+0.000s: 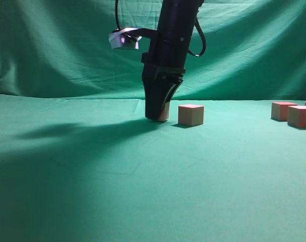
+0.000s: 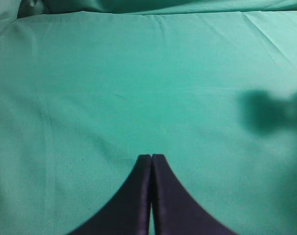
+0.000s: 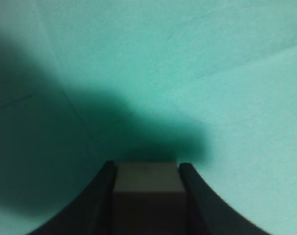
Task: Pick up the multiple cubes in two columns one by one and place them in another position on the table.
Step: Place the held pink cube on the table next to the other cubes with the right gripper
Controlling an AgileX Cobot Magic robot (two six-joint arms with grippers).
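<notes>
Clamping a pale wooden cube (image 3: pixel 147 186) between its dark fingers, the right hand (image 1: pixel 158 113) stands down at the green surface (image 1: pixel 142 191), the cube's base at or just above the cloth. A second cube (image 1: pixel 191 114) sits just beside it to the right. Well apart at the right edge, more cubes (image 1: pixel 294 113) cluster together. The left hand (image 2: pixel 151 164) hangs over bare cloth, its fingers pressed together, holding nothing.

Right pincer (image 1: pixel 157 115) down, left pincer (image 2: pixel 151 161) closed.
</notes>
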